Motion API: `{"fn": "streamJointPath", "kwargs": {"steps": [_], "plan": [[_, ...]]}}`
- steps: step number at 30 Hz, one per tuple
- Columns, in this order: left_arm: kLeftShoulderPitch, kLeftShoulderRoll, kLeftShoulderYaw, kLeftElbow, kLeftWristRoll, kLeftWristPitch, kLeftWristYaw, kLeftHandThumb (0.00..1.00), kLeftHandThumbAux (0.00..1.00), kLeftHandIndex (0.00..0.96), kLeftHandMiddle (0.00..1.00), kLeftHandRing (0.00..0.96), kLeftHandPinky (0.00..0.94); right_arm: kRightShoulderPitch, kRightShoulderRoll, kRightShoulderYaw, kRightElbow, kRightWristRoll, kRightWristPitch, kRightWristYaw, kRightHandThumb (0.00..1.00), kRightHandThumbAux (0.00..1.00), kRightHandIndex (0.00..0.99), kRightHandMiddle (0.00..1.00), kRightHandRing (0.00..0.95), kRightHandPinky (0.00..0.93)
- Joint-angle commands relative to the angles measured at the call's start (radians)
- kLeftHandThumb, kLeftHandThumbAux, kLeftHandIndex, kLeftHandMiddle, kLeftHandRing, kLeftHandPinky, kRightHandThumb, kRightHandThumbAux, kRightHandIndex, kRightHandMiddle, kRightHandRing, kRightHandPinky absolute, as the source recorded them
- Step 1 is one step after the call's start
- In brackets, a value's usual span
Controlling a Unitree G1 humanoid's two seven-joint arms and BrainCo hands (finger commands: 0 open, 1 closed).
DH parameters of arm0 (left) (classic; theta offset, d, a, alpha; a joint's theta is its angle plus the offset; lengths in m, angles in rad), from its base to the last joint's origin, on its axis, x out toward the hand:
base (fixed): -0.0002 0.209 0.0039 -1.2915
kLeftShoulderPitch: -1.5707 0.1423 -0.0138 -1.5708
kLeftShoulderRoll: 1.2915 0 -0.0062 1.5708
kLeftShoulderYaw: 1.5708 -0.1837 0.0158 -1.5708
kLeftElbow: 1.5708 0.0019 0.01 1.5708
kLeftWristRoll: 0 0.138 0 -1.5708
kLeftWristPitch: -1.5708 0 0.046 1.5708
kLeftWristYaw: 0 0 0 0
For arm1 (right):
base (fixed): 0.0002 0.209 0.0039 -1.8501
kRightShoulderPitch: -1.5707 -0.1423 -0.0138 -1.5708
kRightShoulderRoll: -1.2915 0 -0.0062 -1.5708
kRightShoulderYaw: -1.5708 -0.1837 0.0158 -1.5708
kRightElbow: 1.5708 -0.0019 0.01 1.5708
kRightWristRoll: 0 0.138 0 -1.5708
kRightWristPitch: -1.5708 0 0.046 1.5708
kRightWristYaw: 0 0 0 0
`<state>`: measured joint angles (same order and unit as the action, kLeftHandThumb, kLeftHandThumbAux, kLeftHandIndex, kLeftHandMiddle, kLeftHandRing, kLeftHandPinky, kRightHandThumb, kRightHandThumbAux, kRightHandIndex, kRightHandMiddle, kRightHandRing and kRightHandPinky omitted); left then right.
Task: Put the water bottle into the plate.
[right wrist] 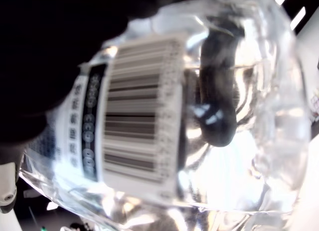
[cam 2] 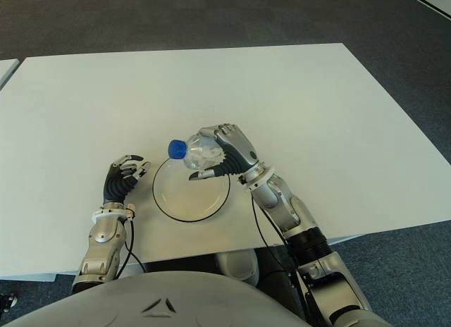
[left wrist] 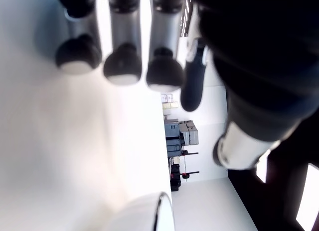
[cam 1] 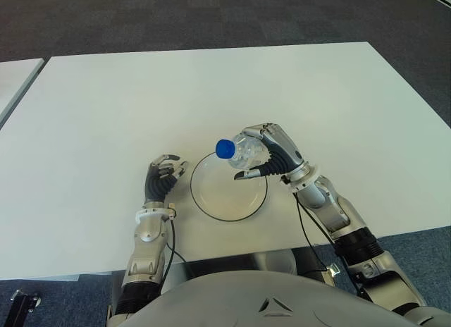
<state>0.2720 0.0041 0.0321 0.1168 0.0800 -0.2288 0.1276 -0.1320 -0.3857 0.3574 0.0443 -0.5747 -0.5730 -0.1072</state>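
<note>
A clear water bottle (cam 1: 244, 151) with a blue cap (cam 1: 225, 149) is tilted on its side, cap pointing left, held above the plate (cam 1: 211, 193). My right hand (cam 1: 271, 158) is shut on the bottle's body; the right wrist view shows its barcode label (right wrist: 129, 116) pressed against the palm and one finger (right wrist: 218, 91) wrapped behind the clear plastic. The plate is a shallow white dish with a dark rim near the table's front edge, with nothing in it. My left hand (cam 1: 162, 175) shows just left of the plate, fingers loosely curled and holding nothing.
The white table (cam 1: 211, 94) stretches far behind and to both sides of the plate. Its front edge (cam 1: 232, 253) runs close behind my wrists. A second table's corner (cam 1: 17, 73) shows at the far left. Dark carpet surrounds the tables.
</note>
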Motion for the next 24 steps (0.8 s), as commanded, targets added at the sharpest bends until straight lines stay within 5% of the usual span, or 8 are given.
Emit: {"fn": "streamJointPath", "kwargs": {"steps": [1, 7, 24], "plan": [[0.015, -0.003, 0.005, 0.009, 0.004, 0.020, 0.007, 0.701, 0.724, 0.437, 0.862, 0.869, 0.861, 0.004, 0.004, 0.017, -0.033, 0.035, 0.004, 0.080, 0.705, 0.728, 0.438, 0.904, 0.900, 0.895], [0.011, 0.000, 0.008, 0.015, 0.007, 0.024, 0.009, 0.701, 0.724, 0.437, 0.866, 0.872, 0.864, -0.001, 0.029, 0.062, 0.003, 0.011, 0.014, 0.146, 0.705, 0.727, 0.438, 0.909, 0.902, 0.898], [0.016, -0.001, 0.011, 0.005, 0.008, 0.038, 0.019, 0.701, 0.724, 0.437, 0.870, 0.877, 0.869, -0.146, 0.067, 0.169, 0.312, -0.198, -0.004, 0.086, 0.702, 0.729, 0.438, 0.900, 0.894, 0.877]]}}
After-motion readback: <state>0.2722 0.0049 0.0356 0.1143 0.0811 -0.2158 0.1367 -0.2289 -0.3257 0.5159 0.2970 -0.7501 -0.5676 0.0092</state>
